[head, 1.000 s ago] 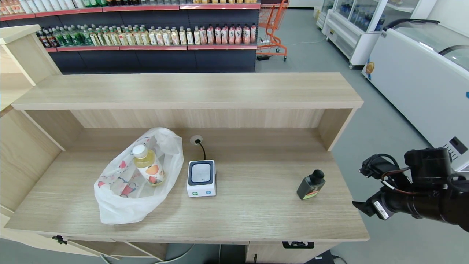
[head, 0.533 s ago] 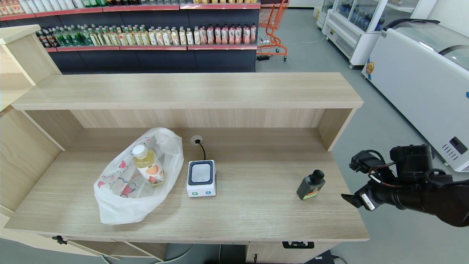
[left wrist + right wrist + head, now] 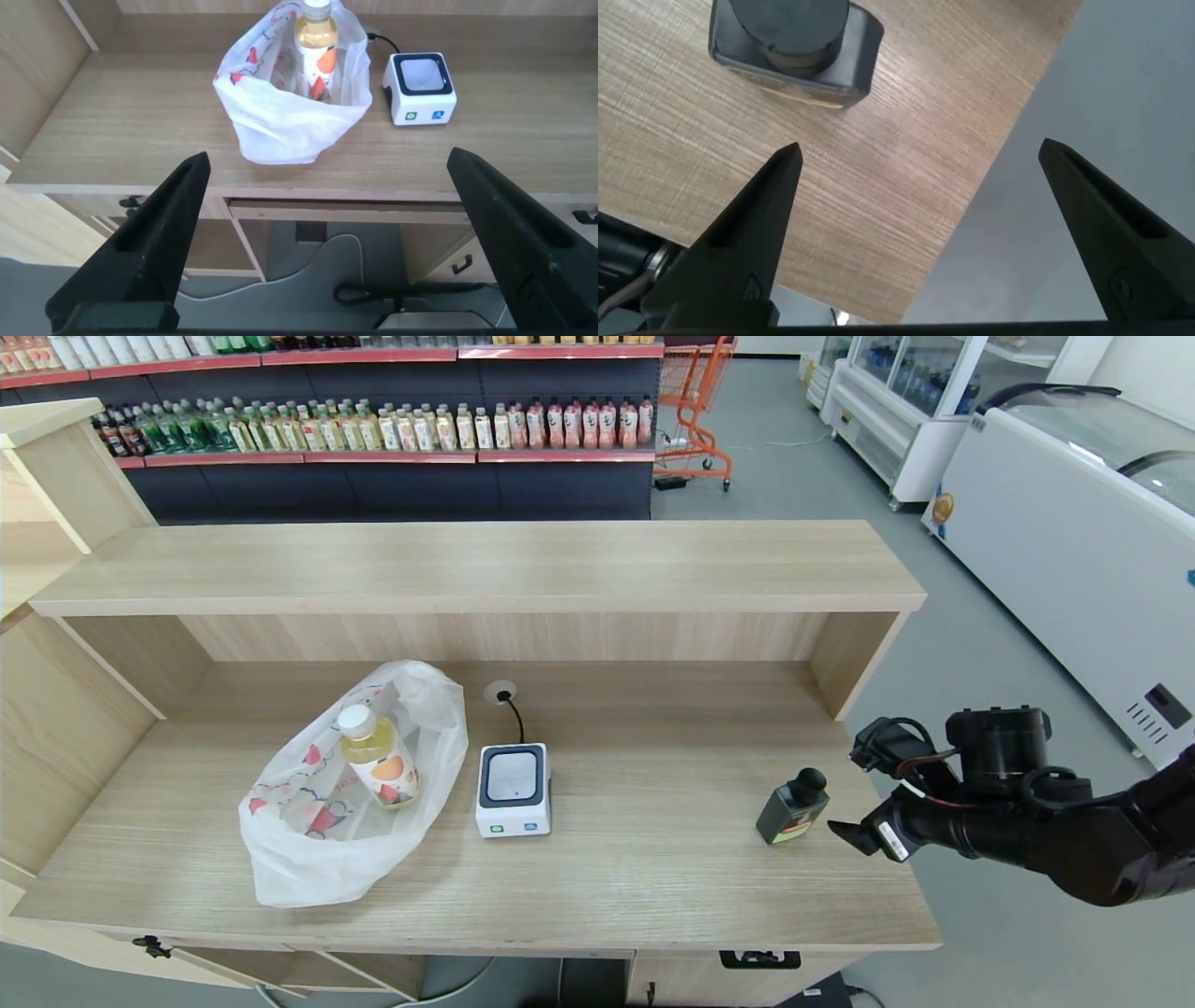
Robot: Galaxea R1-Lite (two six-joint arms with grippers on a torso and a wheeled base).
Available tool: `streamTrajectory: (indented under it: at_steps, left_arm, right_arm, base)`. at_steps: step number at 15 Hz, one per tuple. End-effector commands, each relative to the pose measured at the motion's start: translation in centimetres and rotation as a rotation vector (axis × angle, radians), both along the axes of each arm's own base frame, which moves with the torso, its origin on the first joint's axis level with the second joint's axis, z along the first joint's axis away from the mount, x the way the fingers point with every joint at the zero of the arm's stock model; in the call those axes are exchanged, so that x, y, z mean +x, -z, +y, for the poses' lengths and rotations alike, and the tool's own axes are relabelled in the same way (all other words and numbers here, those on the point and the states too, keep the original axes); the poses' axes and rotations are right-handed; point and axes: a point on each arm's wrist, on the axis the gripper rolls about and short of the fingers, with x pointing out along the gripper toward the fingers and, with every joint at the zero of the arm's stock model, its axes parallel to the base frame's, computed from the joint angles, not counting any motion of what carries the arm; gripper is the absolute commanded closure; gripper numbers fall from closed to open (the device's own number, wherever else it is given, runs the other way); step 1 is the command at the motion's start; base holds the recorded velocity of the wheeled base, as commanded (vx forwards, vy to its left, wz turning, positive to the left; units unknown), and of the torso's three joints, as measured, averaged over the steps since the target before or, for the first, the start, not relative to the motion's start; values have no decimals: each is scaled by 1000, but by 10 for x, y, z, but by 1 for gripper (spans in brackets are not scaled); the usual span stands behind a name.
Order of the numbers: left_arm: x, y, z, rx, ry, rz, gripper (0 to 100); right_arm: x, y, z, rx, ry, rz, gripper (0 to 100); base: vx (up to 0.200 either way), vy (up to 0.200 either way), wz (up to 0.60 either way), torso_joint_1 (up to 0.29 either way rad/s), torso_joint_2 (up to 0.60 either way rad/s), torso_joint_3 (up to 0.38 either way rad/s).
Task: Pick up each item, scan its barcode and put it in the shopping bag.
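Note:
A small dark bottle (image 3: 792, 807) with a round black cap stands on the right part of the wooden counter (image 3: 653, 868). My right gripper (image 3: 843, 790) hovers just right of it, open, with nothing between its fingers. The right wrist view looks down on the dark bottle (image 3: 794, 47), which is a little beyond the open right gripper (image 3: 920, 149). A white shopping bag (image 3: 327, 803) lies at the left with a yellow drink bottle (image 3: 378, 761) inside. The white scanner (image 3: 513, 789) sits beside it. My left gripper (image 3: 329, 163) is open in front of the counter, facing the shopping bag (image 3: 290, 103).
The counter's right edge (image 3: 920, 887) lies directly under my right arm. A raised shelf (image 3: 476, 569) runs along the back, with a side panel (image 3: 854, 663) at the right. The scanner's cable (image 3: 512, 709) runs into a hole behind it.
My right arm has moved left over the counter's edge, bringing its open gripper close to the dark bottle. Nothing on the counter has moved.

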Motion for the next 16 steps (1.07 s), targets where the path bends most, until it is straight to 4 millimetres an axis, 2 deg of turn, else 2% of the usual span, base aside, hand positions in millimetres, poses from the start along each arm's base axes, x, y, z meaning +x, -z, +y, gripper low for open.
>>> streamTrajectory:
  at_steps: [1,16]
  left_arm:
    - [0,0,0,0,0,0,0]
    - [0,0,0,0,0,0,0]
  right_arm:
    - [4,11,2,-3,-7,20,0]
    - [37,26,23,14,-51,-22,0]
  base:
    - [0,0,0,0,0,0]
    - [0,0,0,0,0,0]
